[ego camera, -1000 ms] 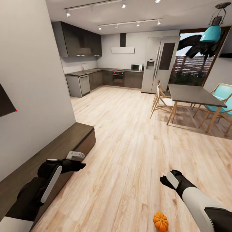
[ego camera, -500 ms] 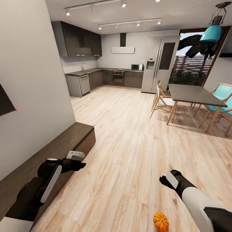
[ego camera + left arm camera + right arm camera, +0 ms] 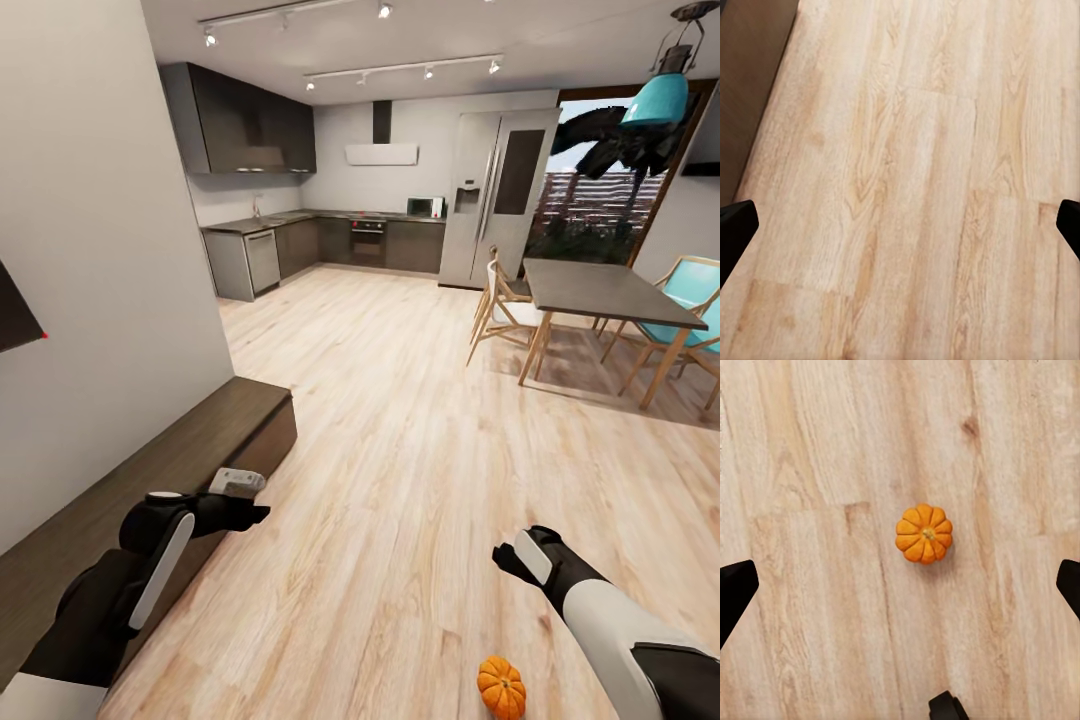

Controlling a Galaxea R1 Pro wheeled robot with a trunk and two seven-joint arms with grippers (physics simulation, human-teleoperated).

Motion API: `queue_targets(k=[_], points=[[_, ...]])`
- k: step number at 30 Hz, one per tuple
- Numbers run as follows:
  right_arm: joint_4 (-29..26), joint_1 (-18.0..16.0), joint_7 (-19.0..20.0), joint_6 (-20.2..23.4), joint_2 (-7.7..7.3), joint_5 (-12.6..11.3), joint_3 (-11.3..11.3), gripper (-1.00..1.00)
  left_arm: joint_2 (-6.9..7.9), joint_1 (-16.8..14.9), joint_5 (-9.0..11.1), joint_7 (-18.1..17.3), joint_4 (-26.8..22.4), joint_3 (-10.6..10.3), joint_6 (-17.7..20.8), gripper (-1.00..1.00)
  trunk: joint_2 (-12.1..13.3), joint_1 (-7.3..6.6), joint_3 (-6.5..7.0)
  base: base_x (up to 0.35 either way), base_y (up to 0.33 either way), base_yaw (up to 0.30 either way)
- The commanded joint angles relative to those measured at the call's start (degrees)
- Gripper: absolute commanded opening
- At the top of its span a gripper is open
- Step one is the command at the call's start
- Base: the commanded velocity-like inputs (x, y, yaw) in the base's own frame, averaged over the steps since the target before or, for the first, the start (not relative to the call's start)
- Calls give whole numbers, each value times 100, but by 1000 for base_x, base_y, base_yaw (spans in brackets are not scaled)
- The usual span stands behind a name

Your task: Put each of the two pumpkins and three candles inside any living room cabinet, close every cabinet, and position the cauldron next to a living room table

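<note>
Pale wood planks cover the floor [image 3: 400, 420], smooth and streaky, and one small orange pumpkin [image 3: 501, 687] sits on them down low in the head view, close to the robot's right arm. It is round with fat ribs and a little stem in the middle. From the right wrist view the pumpkin [image 3: 924, 533] lies on bare floor between the two black fingertips [image 3: 735, 589] — it touches neither one. The right gripper [image 3: 900, 585] is spread wide and holds nothing.

The right arm is bent at the bottom right of the head view, white and black, with its wrist [image 3: 535, 556] sticking out over the floor above the pumpkin.

The left arm reaches forward low on the left, black with a white stripe. Its gripper [image 3: 238, 483] hangs by the front edge of the cabinet [image 3: 180, 455] — a long, low, dark brown box with a flat top, set against the grey wall. In the left wrist view its fingertips [image 3: 736, 225] stand far apart with only floor planks between them, and a dark strip of the cabinet [image 3: 750, 75] shows in one corner.
</note>
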Motion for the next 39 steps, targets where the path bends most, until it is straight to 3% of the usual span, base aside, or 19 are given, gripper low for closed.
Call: queue_targets(k=[1,15,23,39], points=[[-21,0,-31,22,4,-25,-11,100,3,-4,12,-1,-5,-5,23,100,-46,23,-25,0,0,0],[-50,4,-34,35,56,-8,43,100,-1,-2,12,-2,1,-5,20,100,-607,330,-276,0,0,0],[-99,4,-34,41,242,8,58,100,-8,-2,4,-2,10,-5,0,100,-928,506,-420,0,0,0],[-131,9,-40,26,247,32,50,100,-10,-3,3,-2,10,-5,-16,100,-1570,857,-707,0,0,0]])
